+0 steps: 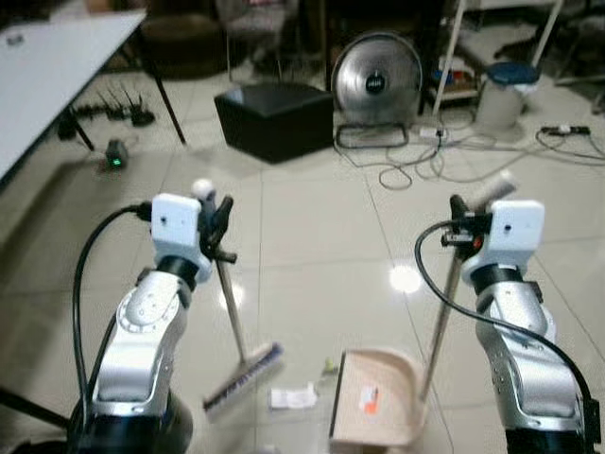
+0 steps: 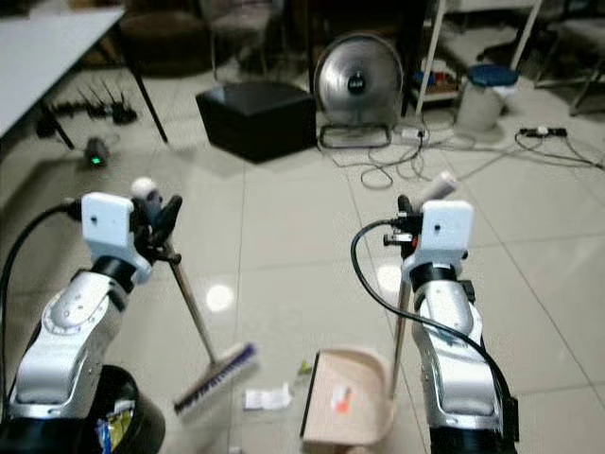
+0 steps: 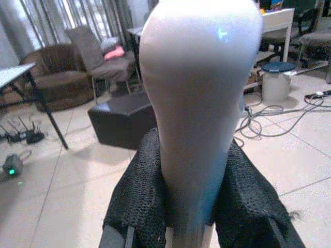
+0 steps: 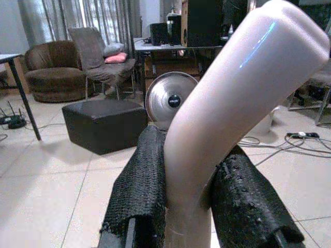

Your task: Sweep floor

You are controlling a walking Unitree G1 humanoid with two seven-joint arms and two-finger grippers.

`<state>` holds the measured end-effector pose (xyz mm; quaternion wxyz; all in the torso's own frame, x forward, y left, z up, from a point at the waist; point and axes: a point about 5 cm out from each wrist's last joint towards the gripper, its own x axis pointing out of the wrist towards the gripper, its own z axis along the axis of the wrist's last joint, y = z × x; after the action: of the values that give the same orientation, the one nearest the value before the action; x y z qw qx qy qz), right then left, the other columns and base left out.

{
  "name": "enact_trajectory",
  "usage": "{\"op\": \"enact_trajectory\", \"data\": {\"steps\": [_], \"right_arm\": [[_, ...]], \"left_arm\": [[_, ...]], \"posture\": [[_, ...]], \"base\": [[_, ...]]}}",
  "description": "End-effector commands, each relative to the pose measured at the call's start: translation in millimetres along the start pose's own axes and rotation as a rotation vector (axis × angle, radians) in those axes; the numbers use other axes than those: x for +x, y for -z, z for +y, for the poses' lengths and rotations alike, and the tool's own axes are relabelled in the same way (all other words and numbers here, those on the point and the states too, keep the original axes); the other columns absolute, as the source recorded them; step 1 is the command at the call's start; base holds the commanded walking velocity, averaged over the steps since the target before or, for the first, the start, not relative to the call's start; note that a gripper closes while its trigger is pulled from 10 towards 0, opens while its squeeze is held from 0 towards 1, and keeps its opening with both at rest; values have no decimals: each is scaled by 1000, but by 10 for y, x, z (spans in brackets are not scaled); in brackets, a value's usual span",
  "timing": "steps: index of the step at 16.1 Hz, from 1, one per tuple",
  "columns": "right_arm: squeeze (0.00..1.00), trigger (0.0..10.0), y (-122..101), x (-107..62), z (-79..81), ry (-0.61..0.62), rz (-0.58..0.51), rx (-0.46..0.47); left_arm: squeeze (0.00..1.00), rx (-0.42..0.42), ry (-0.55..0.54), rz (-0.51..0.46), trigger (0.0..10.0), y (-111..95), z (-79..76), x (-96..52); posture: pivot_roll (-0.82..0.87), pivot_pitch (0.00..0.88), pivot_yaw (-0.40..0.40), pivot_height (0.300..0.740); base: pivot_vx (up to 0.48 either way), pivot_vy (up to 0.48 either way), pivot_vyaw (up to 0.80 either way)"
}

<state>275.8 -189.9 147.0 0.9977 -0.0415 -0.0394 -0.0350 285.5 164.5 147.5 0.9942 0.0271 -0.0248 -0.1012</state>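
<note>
Beige plastic dustpan (image 1: 376, 397) sat tipped toward the paper scrap (image 1: 292, 397), right end effector (image 1: 460, 219) clamping its handle, left end effector (image 1: 219, 219) clamping the purple-bristled broom (image 1: 243, 376) angled to sweep.

The broom head (image 1: 244, 378) is smeared with blur, the dustpan (image 1: 378, 397) runs off the bottom edge, the scrap of paper (image 1: 291, 397) beside it is too small to read, and the table (image 1: 47, 66) is cut off at the left.

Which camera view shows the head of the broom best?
The left eye view: the broom head lies whole on the floor beside the dustpan. The right eye view shows it similarly, slightly blurred. The left wrist view shows the handle top between the left claw fingers.
</note>
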Motion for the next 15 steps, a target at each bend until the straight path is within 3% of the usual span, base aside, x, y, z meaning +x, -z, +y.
{"op": "enact_trajectory", "data": {"steps": [1, 5, 8, 11, 15], "right_arm": [[0, 10000, -87, 16, -12, 2, -41, -4], [0, 10000, -72, 2, -1, -5, -39, -5], [0, 10000, -21, -32, -12, -4, -35, -62], [0, 10000, 113, 32, 75, -71, -49, -147], [0, 10000, 236, 179, 153, -87, -92, -185]], "left_arm": [[0, 11, 11, -50, 10000, -114, -4, 17], [0, 4, 7, -45, 10000, -90, 14, -2], [0, 44, -37, 0, 10000, 13, 84, -33], [0, 57, -127, 6, 10000, 140, 151, -4], [0, -39, -252, -30, 10000, 267, 176, 137]], "posture": [[55, 42, 84, 740], [57, 43, 84, 740], [56, 67, 98, 740], [66, 96, 98, 740], [87, 167, 115, 740]], "base": [[319, 0, 0], [158, 0, 0], [0, 0, 0], [0, 0, 0], [0, 0, 0]]}}
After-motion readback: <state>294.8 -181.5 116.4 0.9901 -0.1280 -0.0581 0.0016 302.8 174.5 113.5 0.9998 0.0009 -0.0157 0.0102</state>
